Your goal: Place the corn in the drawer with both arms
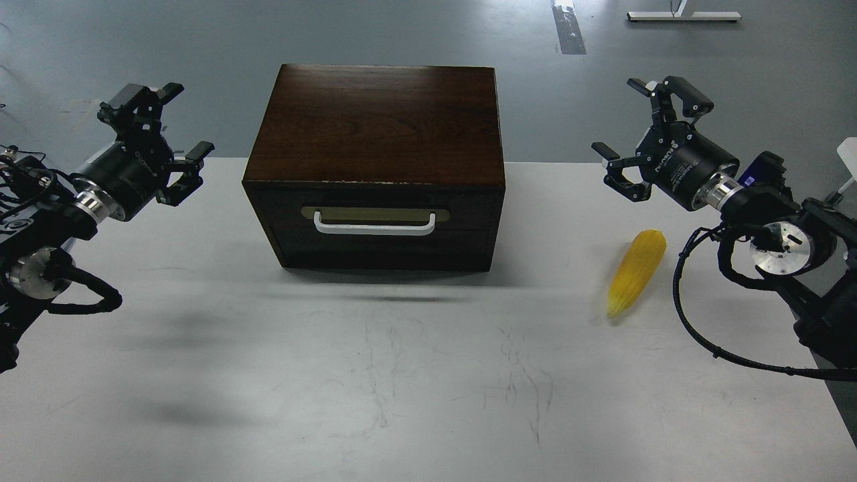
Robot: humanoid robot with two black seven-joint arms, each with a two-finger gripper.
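Note:
The yellow corn [636,271] lies on the white table [402,375] to the right of the dark brown wooden box [378,127]. The drawer [378,227] in the box's front is closed, with its white bar handle [373,224] on a brass plate. My left gripper [179,119] is open and empty, raised to the left of the box. My right gripper [633,119] is open and empty, raised to the right of the box, above and behind the corn.
The table's far edge runs just behind the box's front; grey floor lies beyond. A white stand base [683,15] is on the floor at the far right. A white object [849,161] shows at the right edge.

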